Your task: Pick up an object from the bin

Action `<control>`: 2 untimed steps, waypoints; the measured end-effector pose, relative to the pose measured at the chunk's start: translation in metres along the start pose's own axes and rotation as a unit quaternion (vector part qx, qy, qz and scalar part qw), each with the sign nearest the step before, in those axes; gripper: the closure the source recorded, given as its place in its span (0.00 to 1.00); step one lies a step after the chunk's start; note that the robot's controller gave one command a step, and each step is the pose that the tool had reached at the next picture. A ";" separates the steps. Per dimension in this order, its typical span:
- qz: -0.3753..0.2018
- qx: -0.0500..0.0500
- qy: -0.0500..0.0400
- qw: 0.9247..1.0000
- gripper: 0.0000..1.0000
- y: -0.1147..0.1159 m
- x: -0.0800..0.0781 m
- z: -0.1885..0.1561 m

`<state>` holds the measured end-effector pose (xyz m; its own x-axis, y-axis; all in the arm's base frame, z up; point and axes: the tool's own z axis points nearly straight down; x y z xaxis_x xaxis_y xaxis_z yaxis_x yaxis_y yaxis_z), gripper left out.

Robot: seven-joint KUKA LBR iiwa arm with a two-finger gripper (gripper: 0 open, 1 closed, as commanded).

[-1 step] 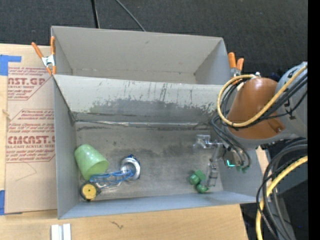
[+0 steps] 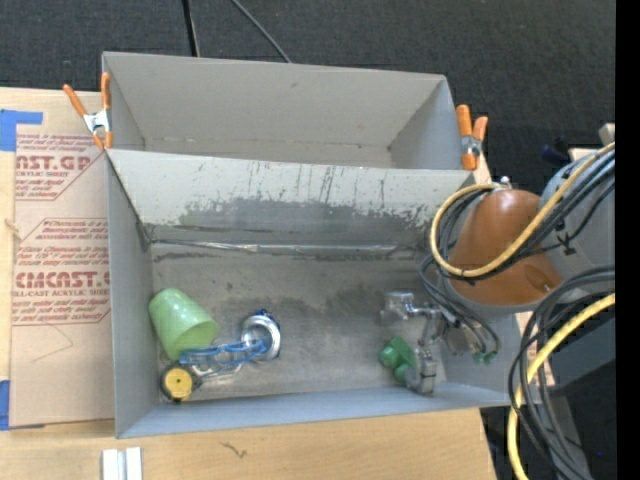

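Observation:
My gripper [image 2: 413, 343] is low in the bin's front right corner, open, with one metal finger [image 2: 400, 307] toward the back and the other [image 2: 428, 376] near the front wall. A small dark green block-like thing [image 2: 396, 356] lies on the floor just left of the front finger, at the edge of the gap and not gripped.
At the front left lie a light green plastic cup [image 2: 178, 321] on its side and, beside it, a blue and silver toy-like thing [image 2: 243, 345] with a yellow wheel [image 2: 177, 383]. The arm, with its orange cover and cables, reaches in over the right rim.

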<state>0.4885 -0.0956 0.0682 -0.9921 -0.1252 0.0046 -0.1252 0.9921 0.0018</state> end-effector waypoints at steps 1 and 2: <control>0.000 0.000 -0.002 1.000 1.00 0.001 -0.002 -0.004; -0.107 0.003 -0.007 0.994 1.00 0.000 -0.011 -0.192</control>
